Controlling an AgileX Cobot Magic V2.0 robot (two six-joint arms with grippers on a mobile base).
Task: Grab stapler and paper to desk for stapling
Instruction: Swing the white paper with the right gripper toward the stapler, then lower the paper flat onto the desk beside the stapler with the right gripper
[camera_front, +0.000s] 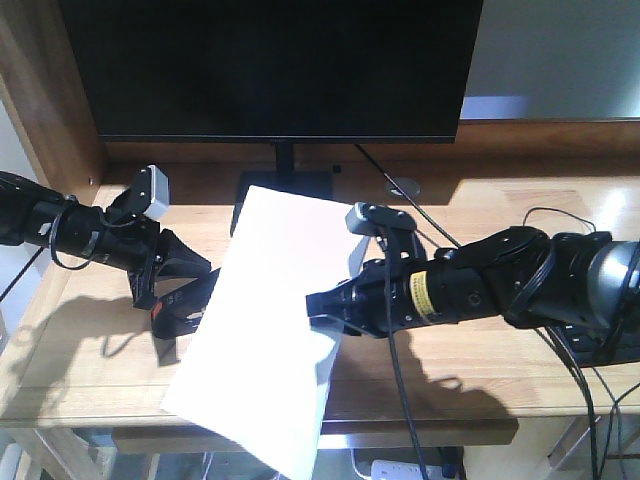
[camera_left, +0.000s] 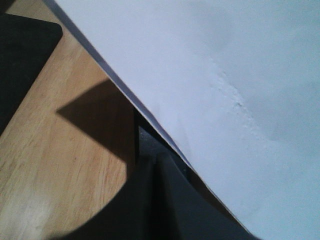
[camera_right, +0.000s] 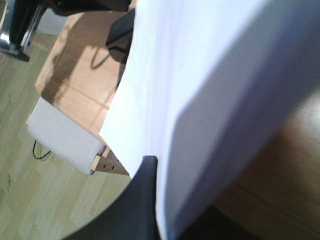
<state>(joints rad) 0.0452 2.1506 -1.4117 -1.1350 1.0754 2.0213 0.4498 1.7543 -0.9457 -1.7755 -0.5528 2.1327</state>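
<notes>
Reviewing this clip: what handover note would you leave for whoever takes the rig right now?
Left gripper: seems closed on the stapler, at the paper's left edge; the grip is partly shadowed.
Right gripper: pinching the paper's right edge; the paper is lifted, its lower end hanging past the desk's front edge.
Done: both things grabbed and over the desk.
Left: probably lay the paper flat and staple it.

Creased white paper (camera_front: 265, 330) slants, apparently lifted, over desk (camera_front: 80, 350).
</notes>
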